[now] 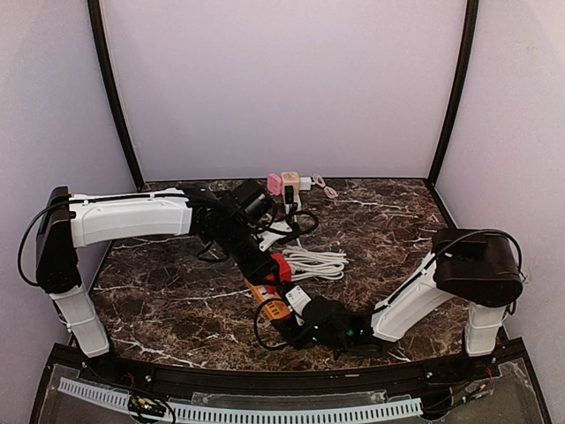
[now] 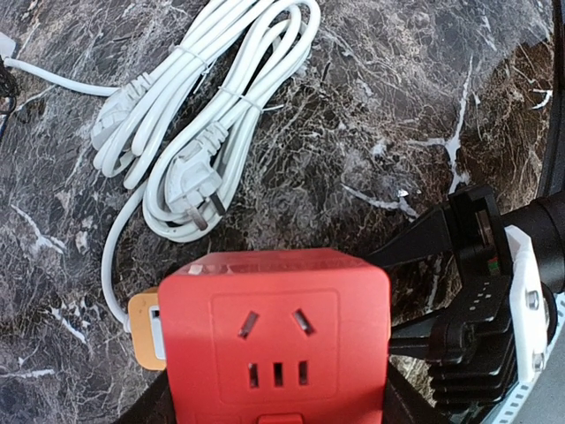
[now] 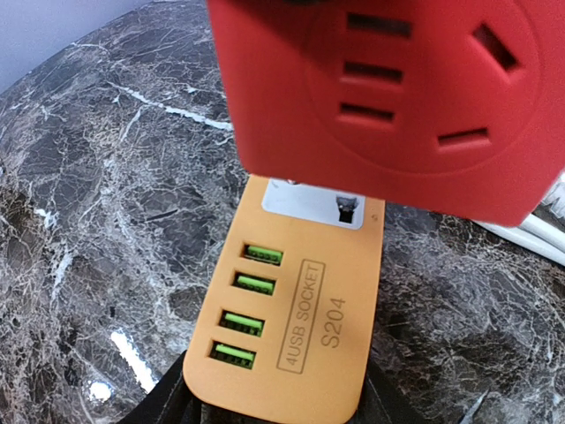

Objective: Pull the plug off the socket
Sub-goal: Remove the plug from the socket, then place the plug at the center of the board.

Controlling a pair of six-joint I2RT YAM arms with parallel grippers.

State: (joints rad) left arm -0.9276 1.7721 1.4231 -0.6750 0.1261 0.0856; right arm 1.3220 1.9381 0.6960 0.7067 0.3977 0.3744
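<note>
Red plug (image 2: 275, 340), orange socket (image 3: 296, 336)

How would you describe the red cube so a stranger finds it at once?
Look at the middle of the dark marble table. The red cube is there, at one end of an orange strip and beside a white cable coil. It alone is red: the pink cube and the beige cube stand at the far edge.

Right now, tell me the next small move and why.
Probably open the right claw to let go of the strip: the left grips the red cube, the right grips the orange strip, and the red cube is already clear of its socket.
</note>
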